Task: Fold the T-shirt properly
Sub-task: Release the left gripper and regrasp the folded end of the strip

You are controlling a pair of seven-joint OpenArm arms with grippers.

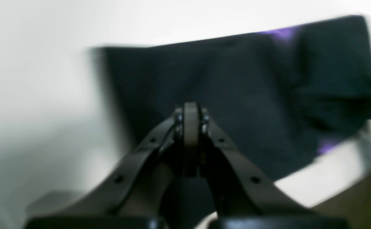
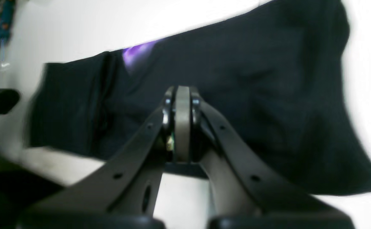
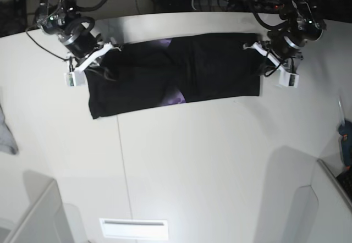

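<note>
Base view: your grippers' tips are hidden behind the arms | wrist views blurred, print shows only as purple slivers | T-shirt (image 3: 181,75) lies as a long black band on the white table (image 3: 192,160) | left gripper (image 1: 190,111) pressed together over one end, holding nothing | right gripper (image 2: 182,95) likewise at the other end.
</note>
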